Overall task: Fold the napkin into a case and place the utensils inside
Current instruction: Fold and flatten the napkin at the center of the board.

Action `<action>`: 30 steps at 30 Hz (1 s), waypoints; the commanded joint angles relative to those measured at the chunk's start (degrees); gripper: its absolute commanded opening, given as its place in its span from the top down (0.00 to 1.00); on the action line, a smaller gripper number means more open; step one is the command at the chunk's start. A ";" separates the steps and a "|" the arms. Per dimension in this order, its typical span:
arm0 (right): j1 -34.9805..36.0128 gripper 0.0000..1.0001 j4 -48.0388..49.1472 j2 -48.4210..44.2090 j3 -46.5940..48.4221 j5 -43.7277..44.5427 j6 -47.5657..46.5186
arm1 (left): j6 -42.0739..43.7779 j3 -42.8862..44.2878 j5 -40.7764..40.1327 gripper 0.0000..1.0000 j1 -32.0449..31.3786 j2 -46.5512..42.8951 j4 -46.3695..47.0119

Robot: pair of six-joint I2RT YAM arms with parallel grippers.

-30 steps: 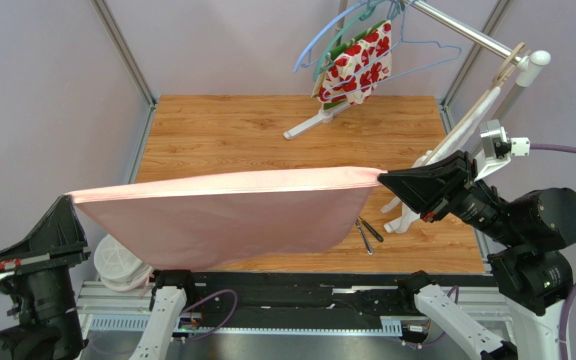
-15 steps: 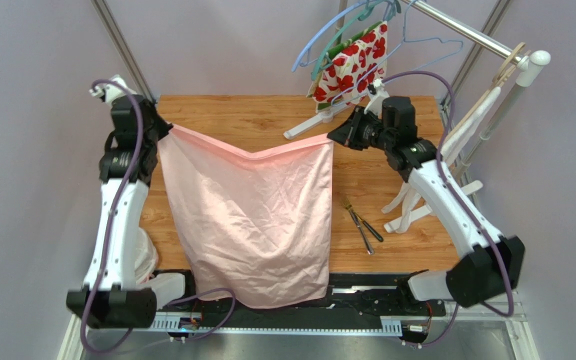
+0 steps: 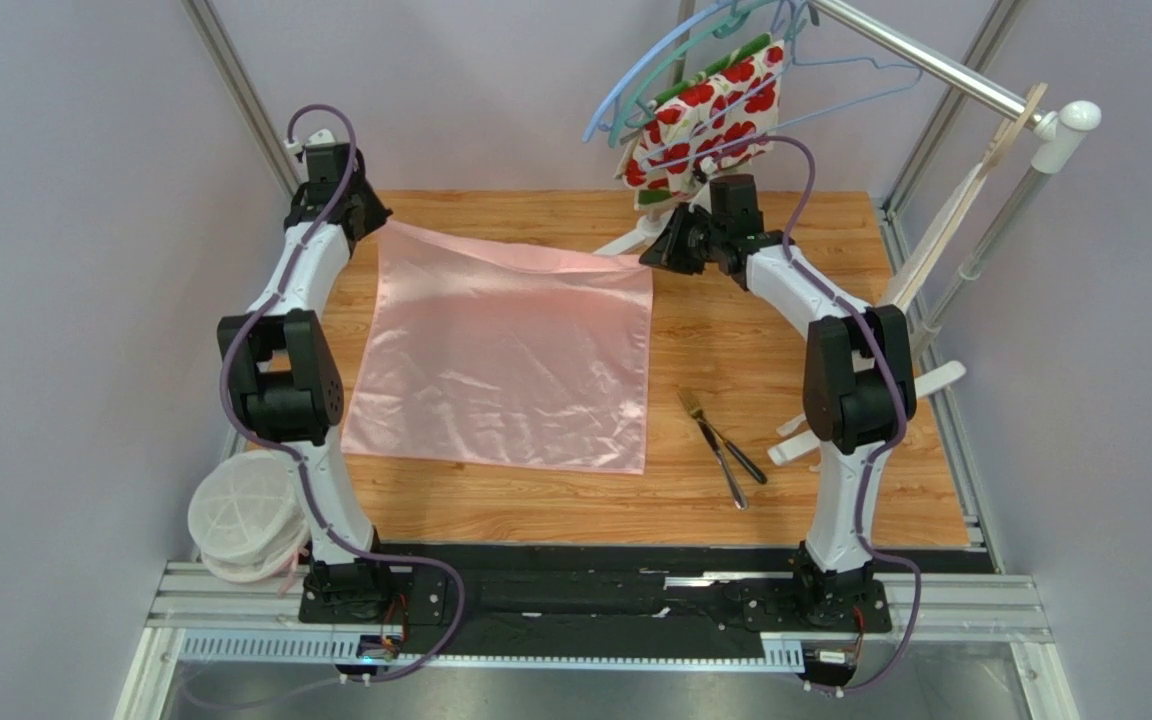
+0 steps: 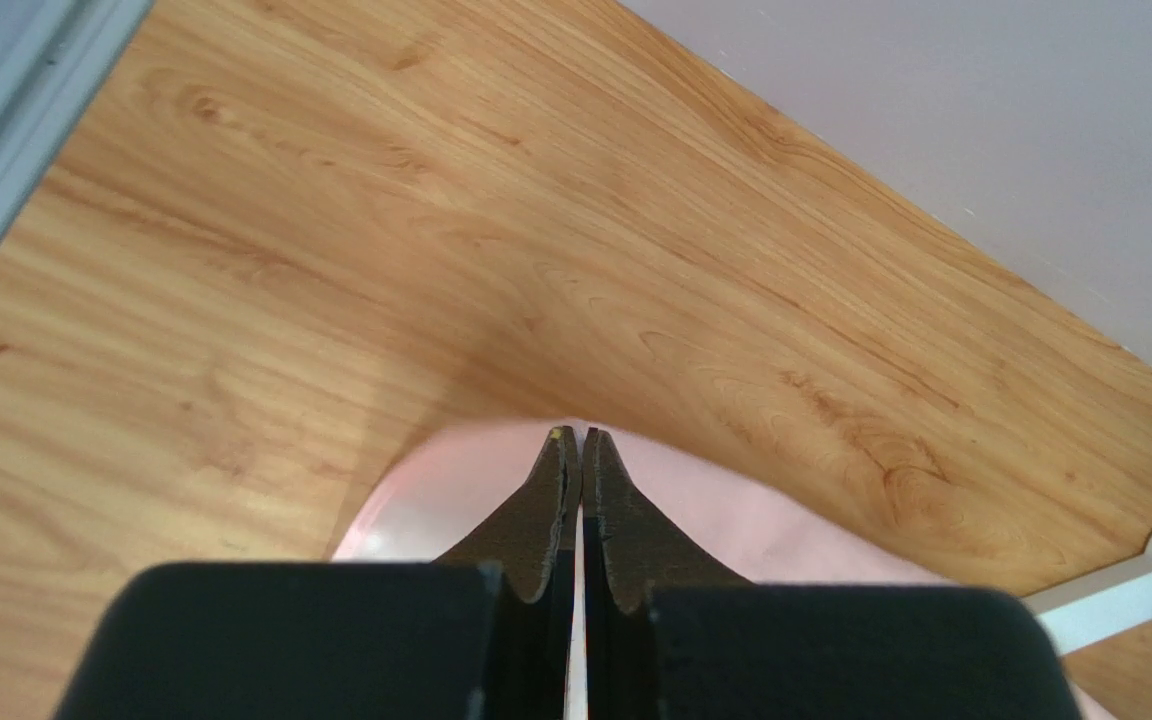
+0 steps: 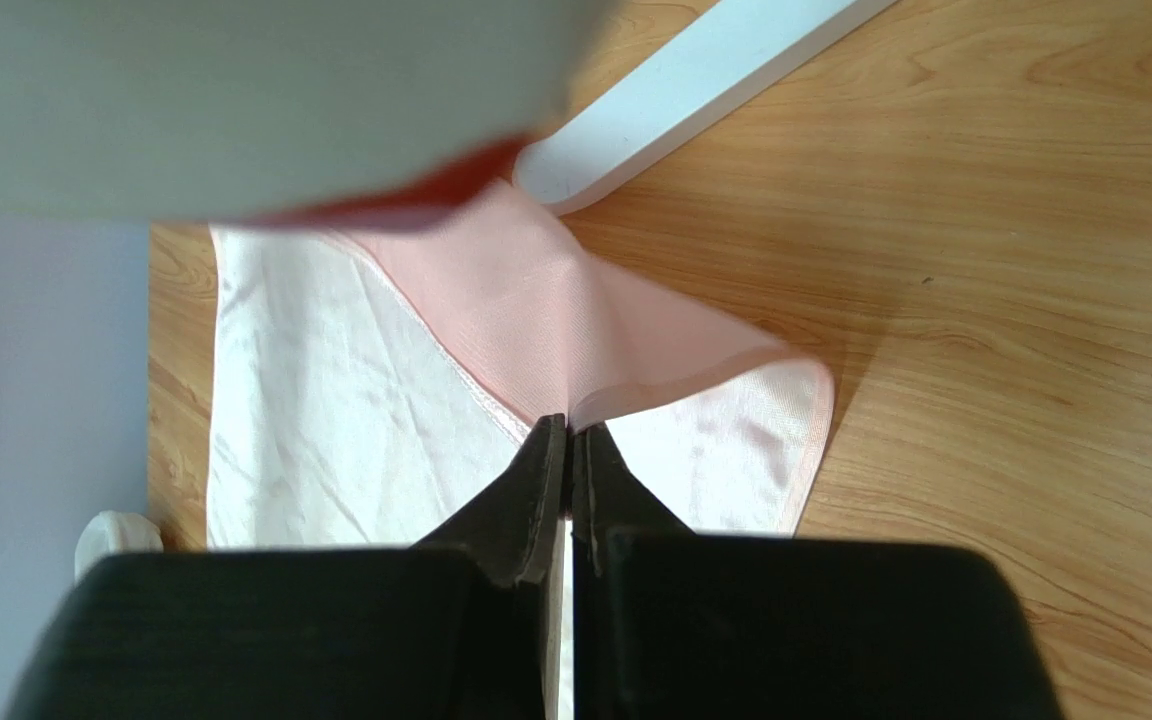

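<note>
The light-pink napkin [image 3: 500,353] is spread open as one sheet, its near part on the wooden table [image 3: 644,434] and its far edge held up; no case is in view. My left gripper [image 3: 381,225] is shut on its far left corner, well above the wood. In the left wrist view the jaws [image 4: 579,438] are pressed together with pink cloth [image 4: 432,495] around them. My right gripper [image 3: 657,255] is shut on the far right corner. There its jaws [image 5: 567,428] pinch a raised fold of the napkin [image 5: 612,330]. The utensils, a fork [image 3: 702,428] and a darker thin piece [image 3: 743,459], lie right of the napkin.
A hanger rack with a red-and-white floral cloth [image 3: 702,128] stands at the back, its white foot [image 3: 620,248] beside my right gripper. A white cloth on a hanger [image 3: 958,225] hangs at the right. A round white object [image 3: 244,518] sits off the table's near left corner.
The napkin was stretched in the air near the table's front. Both arms carried it to the far side, and only its near part now lies on the table, both grippers still shut on its corners.
</note>
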 commanded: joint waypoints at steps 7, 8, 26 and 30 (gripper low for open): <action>-0.25 1.00 1.15 -5.63 -3.20 -2.25 0.56 | 1.83 6.62 4.31 1.00 1.15 1.29 -5.10; -0.16 1.00 0.97 -7.55 -5.65 -2.60 1.17 | 1.92 6.44 3.79 1.00 1.33 0.76 -8.68; 10.30 1.00 4.13 -29.37 -38.80 -5.05 8.12 | 13.44 0.20 -14.15 1.00 3.62 -5.04 -36.67; 10.30 1.00 3.18 -27.70 -39.25 -5.76 5.93 | 11.42 -3.57 -12.04 1.00 3.62 -4.86 -36.58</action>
